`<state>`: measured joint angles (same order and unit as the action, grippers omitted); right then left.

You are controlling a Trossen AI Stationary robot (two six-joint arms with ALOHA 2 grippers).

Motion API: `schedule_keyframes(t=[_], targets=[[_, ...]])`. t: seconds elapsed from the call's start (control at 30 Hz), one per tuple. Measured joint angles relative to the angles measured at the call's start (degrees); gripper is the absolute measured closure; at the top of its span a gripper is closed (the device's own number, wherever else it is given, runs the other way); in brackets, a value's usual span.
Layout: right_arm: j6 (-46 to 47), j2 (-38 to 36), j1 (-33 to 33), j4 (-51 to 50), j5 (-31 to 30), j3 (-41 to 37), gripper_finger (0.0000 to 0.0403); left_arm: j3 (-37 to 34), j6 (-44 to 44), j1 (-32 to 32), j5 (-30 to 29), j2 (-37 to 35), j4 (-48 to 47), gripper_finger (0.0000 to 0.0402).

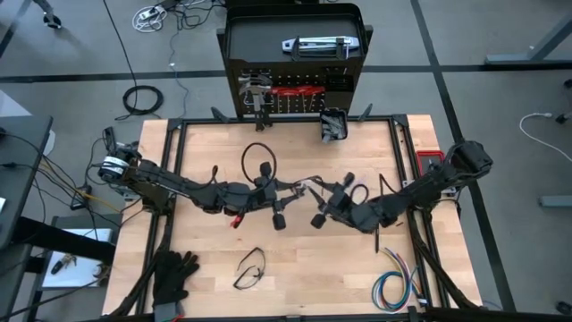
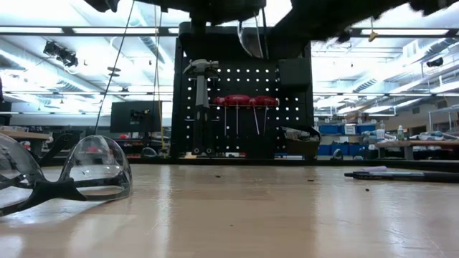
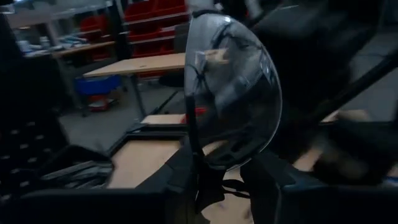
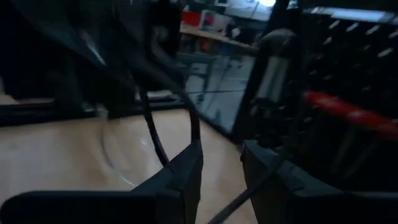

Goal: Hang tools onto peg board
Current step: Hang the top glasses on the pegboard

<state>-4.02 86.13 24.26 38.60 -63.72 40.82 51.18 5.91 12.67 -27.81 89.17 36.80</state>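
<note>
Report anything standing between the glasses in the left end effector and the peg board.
The black frame rail along the table's back edge lies between the safety glasses held in the left end effector and the peg board.

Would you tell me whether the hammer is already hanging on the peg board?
Yes: the hammer hangs upright on the peg board, head up.

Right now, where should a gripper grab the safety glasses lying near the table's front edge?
Grip the safety glasses by their thin black frame, likely from above: it is narrow, while the clear lens bulges wide.
</note>
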Motion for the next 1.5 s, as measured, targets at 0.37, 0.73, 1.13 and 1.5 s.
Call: schedule_keyframes(t=[0.37, 0.73, 1.13, 1.5], targets=[[-5.8, -2.9, 9.3, -5.4, -20.8, 0.0, 0.0281, 0.0, 1.6, 0.0, -4.1, 0.0, -3.0, 0.0303], [5.2, -2.9, 11.1, -7.6, -23.4, -2.3, 0.0285, -2.0, 1.0, -0.8, -8.3, -10.4, -13.6, 0.0303], [25.0, -2.8, -6.6, -10.0, 8.6, -6.3, 0.0296, -21.3, -5.1, -7.5, -21.5, -18.7, -4.4, 0.0303], [23.6, -2.8, -17.0, -9.7, 21.8, -6.3, 0.0307, -36.0, -7.8, -19.3, -24.7, -18.8, 15.2, 0.0303]])
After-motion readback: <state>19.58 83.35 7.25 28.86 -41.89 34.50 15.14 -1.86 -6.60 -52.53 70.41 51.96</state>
